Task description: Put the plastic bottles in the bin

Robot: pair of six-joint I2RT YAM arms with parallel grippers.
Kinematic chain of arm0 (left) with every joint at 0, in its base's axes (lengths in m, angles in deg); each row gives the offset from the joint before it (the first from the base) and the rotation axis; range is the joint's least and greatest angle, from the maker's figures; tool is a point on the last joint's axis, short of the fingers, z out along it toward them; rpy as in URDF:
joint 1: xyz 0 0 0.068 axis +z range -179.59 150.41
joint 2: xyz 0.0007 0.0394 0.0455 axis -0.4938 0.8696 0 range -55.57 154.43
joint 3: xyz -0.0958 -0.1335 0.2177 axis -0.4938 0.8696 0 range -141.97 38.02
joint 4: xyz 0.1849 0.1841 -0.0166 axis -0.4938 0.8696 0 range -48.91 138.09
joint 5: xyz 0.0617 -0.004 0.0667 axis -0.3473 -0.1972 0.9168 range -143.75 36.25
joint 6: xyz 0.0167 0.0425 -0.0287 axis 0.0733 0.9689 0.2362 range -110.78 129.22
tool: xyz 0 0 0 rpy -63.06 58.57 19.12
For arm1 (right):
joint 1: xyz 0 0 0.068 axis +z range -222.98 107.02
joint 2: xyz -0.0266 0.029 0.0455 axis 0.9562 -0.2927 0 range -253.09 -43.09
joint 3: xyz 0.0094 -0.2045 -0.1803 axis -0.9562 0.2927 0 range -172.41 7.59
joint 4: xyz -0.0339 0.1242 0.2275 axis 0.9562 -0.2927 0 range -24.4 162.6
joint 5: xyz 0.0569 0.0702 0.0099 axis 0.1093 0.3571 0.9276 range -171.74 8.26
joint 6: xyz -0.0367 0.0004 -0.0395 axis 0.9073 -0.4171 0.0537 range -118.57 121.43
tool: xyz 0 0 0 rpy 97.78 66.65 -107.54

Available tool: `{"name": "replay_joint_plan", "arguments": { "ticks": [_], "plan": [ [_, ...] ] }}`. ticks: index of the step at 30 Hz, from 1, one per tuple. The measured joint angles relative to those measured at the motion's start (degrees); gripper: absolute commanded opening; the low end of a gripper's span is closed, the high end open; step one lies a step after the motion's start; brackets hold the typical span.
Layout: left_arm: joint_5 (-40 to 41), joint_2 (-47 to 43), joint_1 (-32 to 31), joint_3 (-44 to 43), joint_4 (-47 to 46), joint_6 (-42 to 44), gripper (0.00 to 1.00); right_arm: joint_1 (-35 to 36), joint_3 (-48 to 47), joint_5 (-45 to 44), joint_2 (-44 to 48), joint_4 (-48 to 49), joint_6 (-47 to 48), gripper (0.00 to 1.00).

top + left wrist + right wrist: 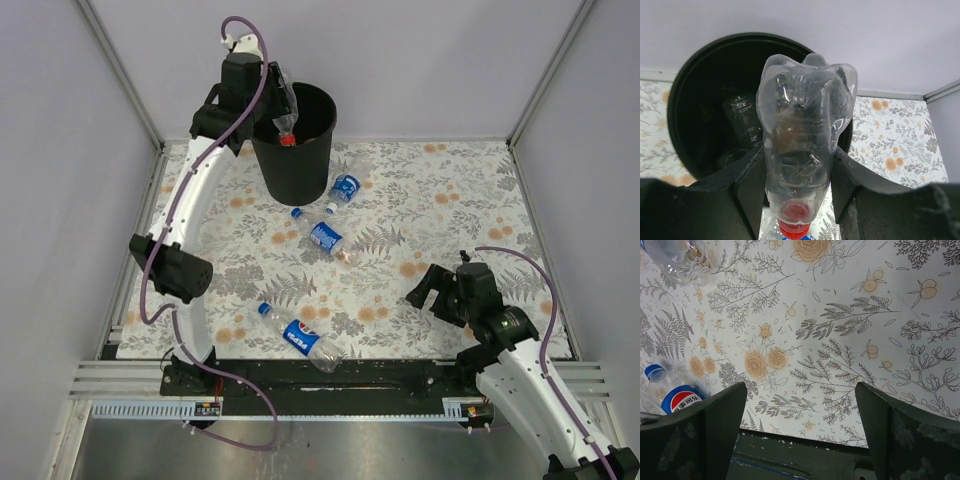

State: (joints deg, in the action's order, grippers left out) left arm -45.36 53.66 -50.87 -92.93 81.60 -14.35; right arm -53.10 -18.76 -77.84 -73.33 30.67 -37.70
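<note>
- Left hand (797, 190) clamped on red-capped bottle (805, 115), cap down, over bin (300, 170) mouth; judged poised to drop.
- On tabletop (430, 190), outside bin: bottle beside bin (343, 190), middle bottle (325, 237), near bottle (300, 338).
- Right hand (800, 415) fingers apart, empty, low over tabletop; idle, likely waiting.

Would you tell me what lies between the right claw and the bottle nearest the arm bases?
Only bare floral tablecloth separates right claw from bottle, in top view.

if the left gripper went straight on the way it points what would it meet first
Probably the bin, inside its open mouth: the left gripper, holding the red-capped bottle, points there, where a clear bottle lies. Depth is unclear.
</note>
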Motion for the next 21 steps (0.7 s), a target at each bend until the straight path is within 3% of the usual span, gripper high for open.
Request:
{"name": "replay_joint_plan", "arguments": {
  "ticks": [1, 2, 3, 4, 5, 14, 21],
  "plan": [
    [-1.0, 1.2, 0.5, -0.1, -0.8, -0.8, 0.18, 0.0, -0.1, 0.0, -0.2, 0.0, 0.0, 0.99],
    [-2.2, 2.7, 1.4, 0.0, -1.8, -2.0, 0.32, 0.0, -0.2, 0.0, -0.4, 0.0, 0.0, 0.99],
    [-2.9, 3.8, 2.3, 0.2, -2.8, -2.7, 0.63, 0.0, -0.3, 0.1, -0.6, 0.0, 0.0, 0.99],
    [-3.2, 5.0, 3.1, 0.7, -4.0, -3.5, 0.85, 0.0, -0.3, 0.1, -0.8, 0.1, 0.0, 0.99],
    [-3.1, 5.9, 3.8, 1.0, -4.8, -3.7, 0.99, 0.0, -0.3, 0.1, -1.0, 0.0, 0.0, 0.99],
    [-3.8, 6.1, 5.7, 7.3, -7.7, -5.0, 0.99, 0.0, -0.8, -0.2, 0.2, -1.2, -0.7, 0.99],
    [-3.2, -16.3, 2.3, 31.5, -8.4, -5.5, 0.99, 0.0, -0.5, -0.2, -0.4, -0.3, -1.7, 1.00]
  ]
}}
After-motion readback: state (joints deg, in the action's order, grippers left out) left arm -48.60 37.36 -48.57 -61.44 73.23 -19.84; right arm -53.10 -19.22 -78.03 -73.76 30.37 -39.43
